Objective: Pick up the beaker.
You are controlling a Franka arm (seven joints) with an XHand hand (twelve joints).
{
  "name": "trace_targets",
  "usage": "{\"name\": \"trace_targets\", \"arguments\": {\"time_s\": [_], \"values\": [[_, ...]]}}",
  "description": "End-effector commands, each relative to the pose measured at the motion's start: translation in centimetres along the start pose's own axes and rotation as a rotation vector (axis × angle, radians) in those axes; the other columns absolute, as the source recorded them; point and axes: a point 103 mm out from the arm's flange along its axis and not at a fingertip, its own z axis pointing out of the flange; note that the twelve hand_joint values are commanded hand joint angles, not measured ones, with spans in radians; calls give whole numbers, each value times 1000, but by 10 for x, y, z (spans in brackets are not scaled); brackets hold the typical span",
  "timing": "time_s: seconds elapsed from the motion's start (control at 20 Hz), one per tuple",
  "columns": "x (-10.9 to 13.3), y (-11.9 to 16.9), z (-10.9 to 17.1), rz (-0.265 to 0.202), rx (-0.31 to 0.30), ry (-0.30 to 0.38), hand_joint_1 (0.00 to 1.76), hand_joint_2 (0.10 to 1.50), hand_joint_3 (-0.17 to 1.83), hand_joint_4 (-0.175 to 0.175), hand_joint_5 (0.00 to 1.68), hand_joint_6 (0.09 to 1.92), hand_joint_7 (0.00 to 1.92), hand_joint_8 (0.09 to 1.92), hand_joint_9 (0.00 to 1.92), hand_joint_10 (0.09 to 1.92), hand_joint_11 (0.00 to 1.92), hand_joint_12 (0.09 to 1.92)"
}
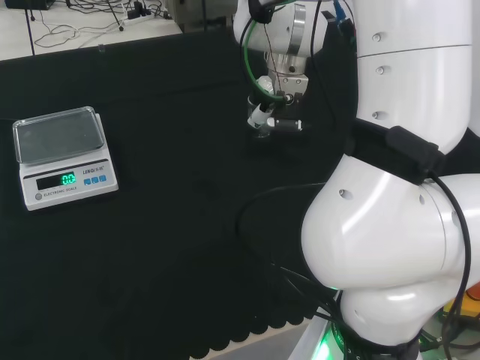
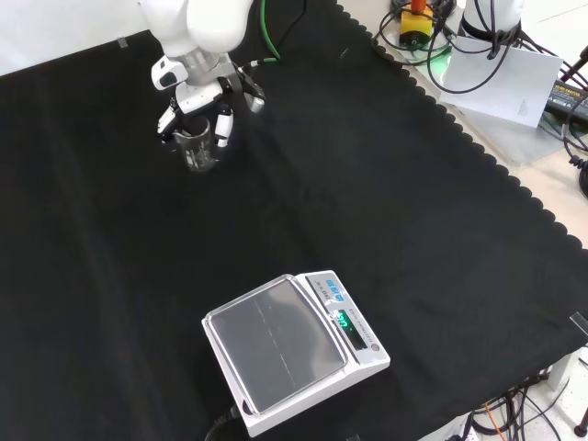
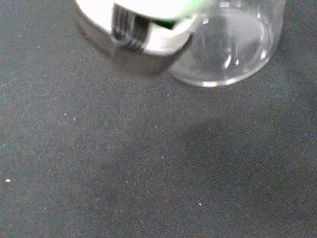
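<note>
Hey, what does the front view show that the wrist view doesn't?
Front view alone: the weighing scale near the bottom of the picture, the black cloth's scalloped edge and the robot hand coming down from the top around the beaker. Wrist view alone: a close look at the beaker's clear round base, standing on the cloth, with nothing visible inside. Both share the beaker, part of the robot hand and the black cloth.
</note>
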Motion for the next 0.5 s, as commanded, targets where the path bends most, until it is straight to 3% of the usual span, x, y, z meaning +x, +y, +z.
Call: {"name": "trace_targets", "arguments": {"time_s": [0.05, 0.15, 0.2, 0.35, 0.5], "values": [[3, 0, -3, 5, -50, 10, 1133, 884, 688, -148, 634, 1481, 581, 1466, 926, 1268, 1193, 971], [2, 1, -4, 7, -54, 11, 1127, 1014, 511, -37, 680, 1501, 678, 1507, 957, 1299, 1199, 962], [3, 1, -4, 8, -56, 9, 1131, 1029, 494, -5, 690, 1505, 706, 1517, 970, 1307, 1193, 967], [7, 2, -14, 1, -67, -2, 1305, 906, 658, -63, 692, 1521, 693, 1567, 993, 1322, 1172, 991], [16, 2, -43, -18, -97, -12, 1342, 860, 729, -79, 707, 1524, 692, 1589, 1001, 1330, 1163, 1004]]}}
